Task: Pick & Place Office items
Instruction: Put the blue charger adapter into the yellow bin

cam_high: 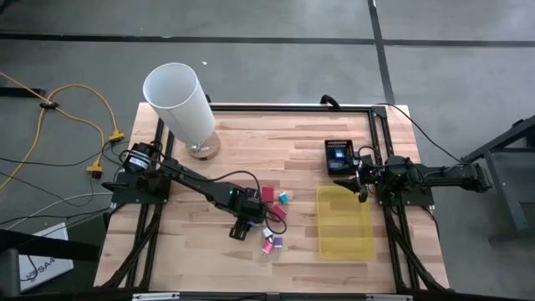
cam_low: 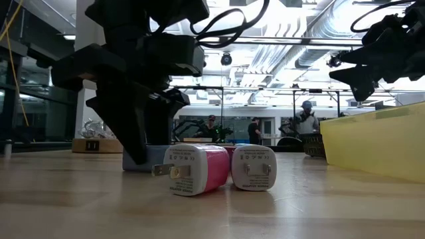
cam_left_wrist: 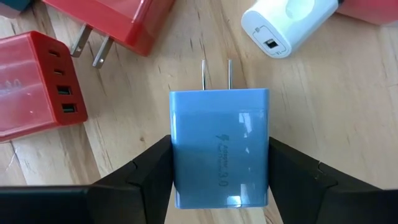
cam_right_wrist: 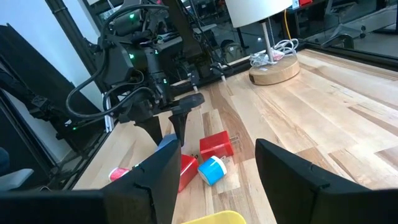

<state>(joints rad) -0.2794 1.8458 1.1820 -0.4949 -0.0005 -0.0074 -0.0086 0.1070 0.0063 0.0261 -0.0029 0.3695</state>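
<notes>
I have the left end effector (cam_left_wrist: 219,171) closed on the blue USB wall charger (cam_left_wrist: 219,146) lying flat on the tabletop (cam_left_wrist: 323,106), prongs pointing away; its smooth sides could slip on lifting; right end effector (cam_right_wrist: 214,171) open, waiting above the yellow tray (cam_high: 343,221).

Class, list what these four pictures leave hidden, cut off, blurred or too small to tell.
- Left wrist view: the blue charger's sides are partly hidden by the left gripper fingers.
- Low view: the yellow tray wall hides its inside; the people behind are blurred.
- High view: the chargers beside the left gripper are too small to make out their ports.
- Right wrist view: the right gripper blocks part of the red charger cluster.
</notes>
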